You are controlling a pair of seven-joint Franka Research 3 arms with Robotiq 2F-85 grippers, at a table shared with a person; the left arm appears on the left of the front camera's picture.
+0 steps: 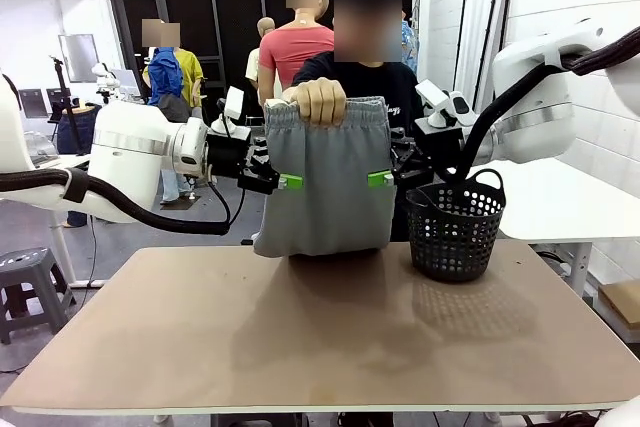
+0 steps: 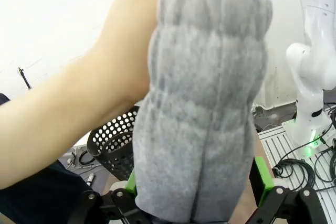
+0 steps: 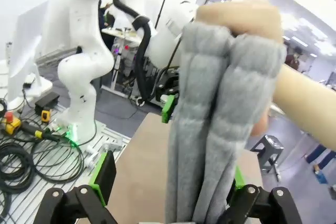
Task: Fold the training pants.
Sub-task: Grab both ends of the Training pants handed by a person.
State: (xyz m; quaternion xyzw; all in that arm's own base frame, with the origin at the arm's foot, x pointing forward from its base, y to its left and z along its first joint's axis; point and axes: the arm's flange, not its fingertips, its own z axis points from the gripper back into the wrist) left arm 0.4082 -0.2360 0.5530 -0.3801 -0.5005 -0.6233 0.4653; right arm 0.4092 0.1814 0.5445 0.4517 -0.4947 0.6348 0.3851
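Note:
The light grey training pants (image 1: 325, 187) hang folded in the air above the table's far side, held at the gathered waistband by a person's hand (image 1: 322, 100). My left gripper (image 1: 285, 182) is at their left edge and my right gripper (image 1: 385, 179) at their right edge. In the left wrist view the pants (image 2: 202, 108) hang between the spread green pads (image 2: 262, 174) of the left gripper (image 2: 195, 182), which is open. In the right wrist view the pants (image 3: 210, 129) likewise hang inside the open right gripper (image 3: 169, 177), with the person's hand (image 3: 236, 19) on top.
A black mesh basket (image 1: 455, 232) stands on the brown table (image 1: 320, 337) at the far right, close under my right arm; it also appears behind the pants as the basket (image 2: 113, 142). The person's forearm (image 2: 79, 114) crosses the left wrist view.

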